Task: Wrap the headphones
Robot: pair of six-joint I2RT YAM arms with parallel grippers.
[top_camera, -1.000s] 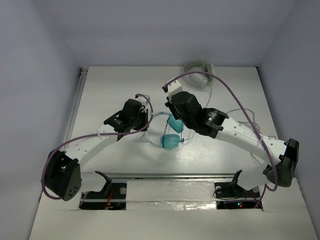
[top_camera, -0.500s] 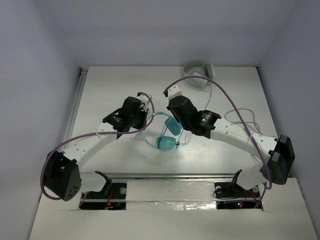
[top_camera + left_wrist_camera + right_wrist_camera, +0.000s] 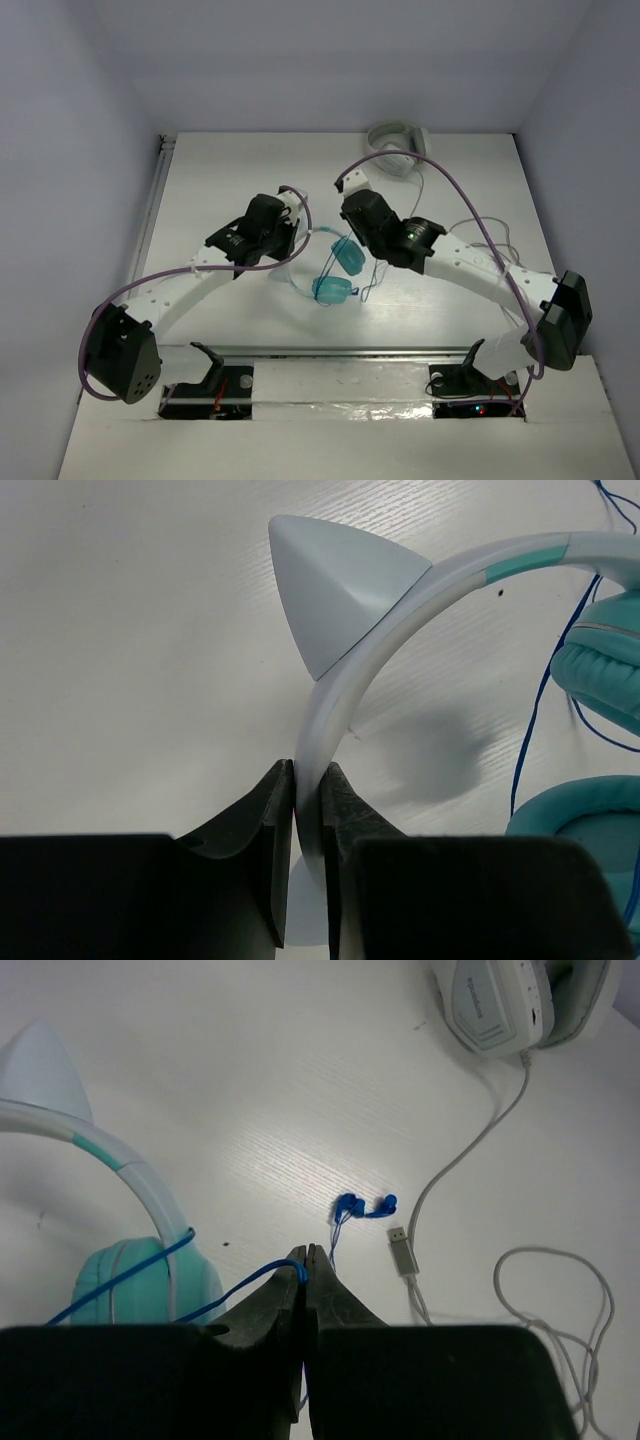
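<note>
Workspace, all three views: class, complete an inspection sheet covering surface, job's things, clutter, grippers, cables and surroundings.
Surface: white table, faint grain.
Job's things: teal headphones with a cat-ear headband, between the arms.
Clutter: grey-white headphones at the far edge.
Grippers: left gripper shut on the headband; right gripper shut on the thin blue cable.
Cables: grey cable with a USB plug, looped on the table.
Surroundings: plain pale walls.

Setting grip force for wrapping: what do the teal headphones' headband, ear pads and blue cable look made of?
Headband: hard plastic, smooth satin finish with soft highlights. Ear pads: probably padded leatherette, puffy with a visible seam. Cable: thin, likely rubber-coated wire, bending loosely.
</note>
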